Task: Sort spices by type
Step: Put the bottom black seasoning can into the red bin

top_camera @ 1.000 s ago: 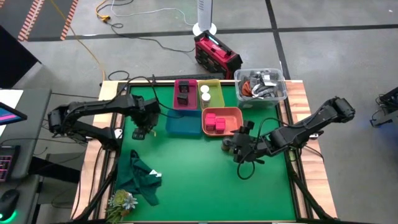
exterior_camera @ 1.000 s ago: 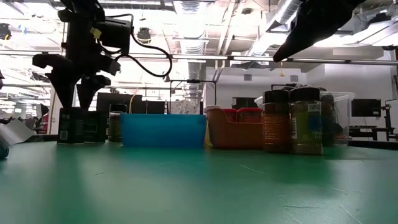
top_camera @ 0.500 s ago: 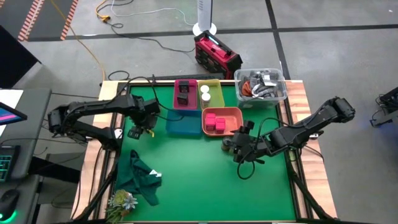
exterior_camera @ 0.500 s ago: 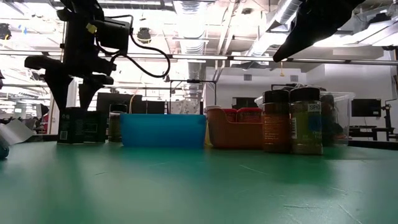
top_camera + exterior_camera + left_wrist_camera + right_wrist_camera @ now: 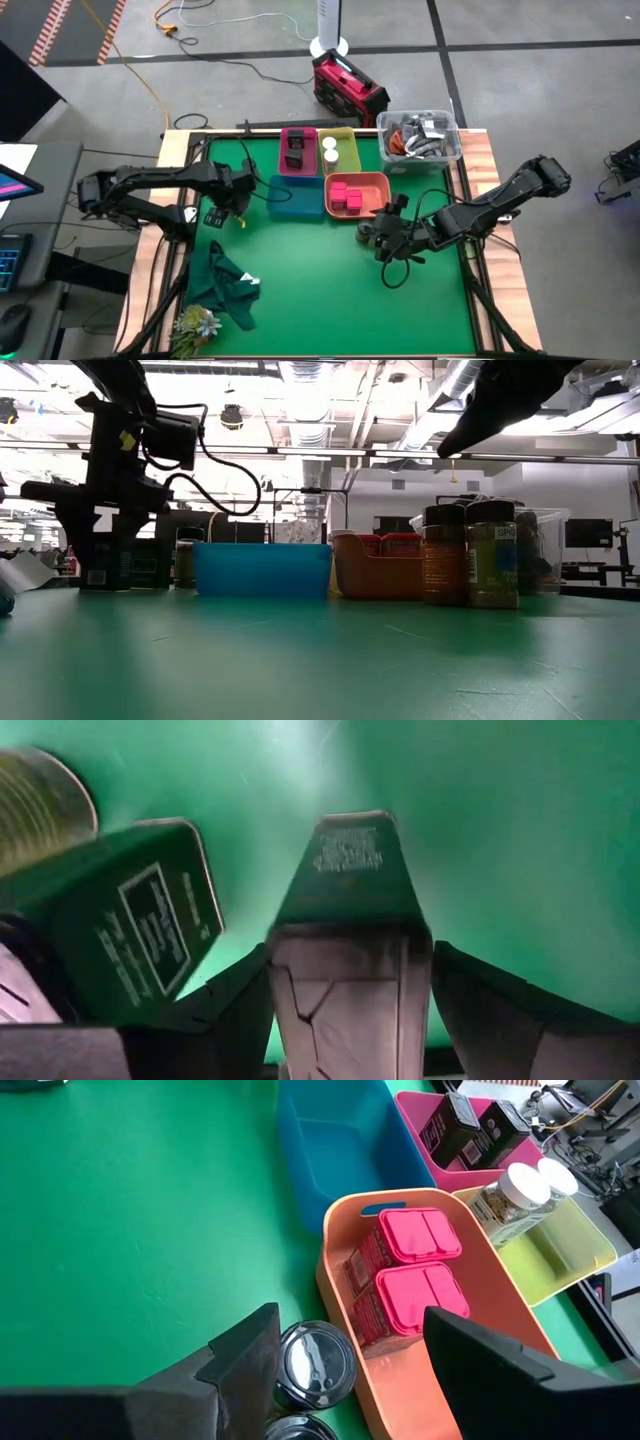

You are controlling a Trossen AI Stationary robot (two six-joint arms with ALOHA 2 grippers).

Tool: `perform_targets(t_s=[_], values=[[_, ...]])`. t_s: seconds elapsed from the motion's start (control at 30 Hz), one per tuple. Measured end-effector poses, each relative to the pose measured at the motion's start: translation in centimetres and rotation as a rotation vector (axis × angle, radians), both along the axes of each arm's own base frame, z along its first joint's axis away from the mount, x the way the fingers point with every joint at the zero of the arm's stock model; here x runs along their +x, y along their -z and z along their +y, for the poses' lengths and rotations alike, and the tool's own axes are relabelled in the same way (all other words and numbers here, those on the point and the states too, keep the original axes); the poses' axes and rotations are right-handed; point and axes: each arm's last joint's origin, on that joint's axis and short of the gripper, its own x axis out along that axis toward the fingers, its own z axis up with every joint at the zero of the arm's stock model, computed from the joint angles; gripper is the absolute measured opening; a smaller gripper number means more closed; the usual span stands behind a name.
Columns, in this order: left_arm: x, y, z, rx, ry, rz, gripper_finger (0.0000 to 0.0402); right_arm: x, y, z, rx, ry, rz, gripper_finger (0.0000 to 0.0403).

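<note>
Two dark boxy tins stand side by side on the green table left of the blue tray (image 5: 295, 198). My left gripper (image 5: 222, 207) points down over one tin (image 5: 350, 880), open, one finger on either side of it; whether they touch it I cannot tell. The other tin (image 5: 130, 930) and a round jar (image 5: 40, 800) stand beside it. My right gripper (image 5: 345, 1350) hangs open above the dark round jars (image 5: 315, 1365) next to the orange tray (image 5: 357, 193) of magenta cubes. In the low view those jars (image 5: 470, 555) stand upright.
At the far edge, the pink tray (image 5: 297, 150) holds dark tins and the yellow-green tray (image 5: 338, 150) white-topped jars. A clear bin of cables (image 5: 420, 135) is at the far right corner. A green cloth (image 5: 225, 280) and a small plant (image 5: 195, 325) lie near left.
My left gripper has come down over the tins and rolled at the wrist, so its fingers now stand low on either side of one tin. The gap between the fingers looks unchanged. The tin between them has moved slightly.
</note>
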Motion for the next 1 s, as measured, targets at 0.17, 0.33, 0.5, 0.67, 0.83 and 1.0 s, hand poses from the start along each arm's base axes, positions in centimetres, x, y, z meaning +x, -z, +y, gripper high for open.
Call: perform_targets(t_s=[0.17,0.33,0.5,0.67,0.83,1.0], values=[[0.2,0.0,0.1,0.009,-0.001,-0.025,0.0222,0.0,0.0,0.0,0.003,0.0,-0.006,0.0273],[0.2,0.0,0.0,-0.005,-0.025,-0.033,0.0164,0.0,0.0,0.0,0.003,0.0,-0.006,0.0273],[0.6,-0.7,-0.1,-0.068,-0.081,-0.075,0.0115,0.0,0.0,0.0,0.003,0.0,-0.006,0.0273],[1.3,-3.0,0.0,-0.131,-0.134,-0.13,0.0112,0.0,0.0,0.0,0.007,0.004,-0.004,0.0273],[1.7,-5.0,0.1,-0.147,-0.172,-0.156,0.0132,-0.1,0.0,0.0,0.017,0.015,-0.003,0.0273],[2.9,-7.3,0.5,-0.138,-0.169,-0.292,0.0128,-0.1,0.0,0.0,0.017,0.014,-0.003,0.0273]])
